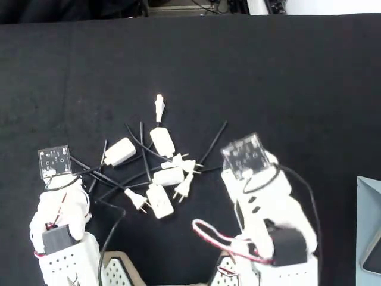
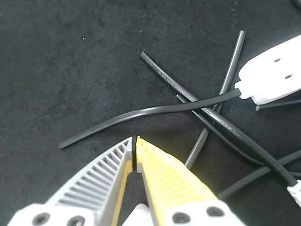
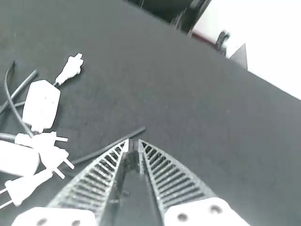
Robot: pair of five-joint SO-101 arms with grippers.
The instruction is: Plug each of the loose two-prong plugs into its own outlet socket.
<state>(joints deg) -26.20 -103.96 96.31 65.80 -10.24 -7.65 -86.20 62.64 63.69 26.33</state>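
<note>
My left gripper (image 2: pixel 136 146) is sitting clenched on nothing, thin black cords (image 2: pixel 164 109) crossing just ahead. My right gripper (image 3: pixel 134 148) (also closed, empty) is hovering nearer the loose white two-prong plugs (image 3: pixel 40 141), which are lying beside it, prongs pointing its way.

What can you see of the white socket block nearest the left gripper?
The socket block is white, smooth plastic by the look, with rounded edges. Two narrow slots show on its upper face, both empty. It lies flat on the black cloth. A black cord leaves its end and crosses other black cords. The left gripper, shut, is apart from it.
</note>
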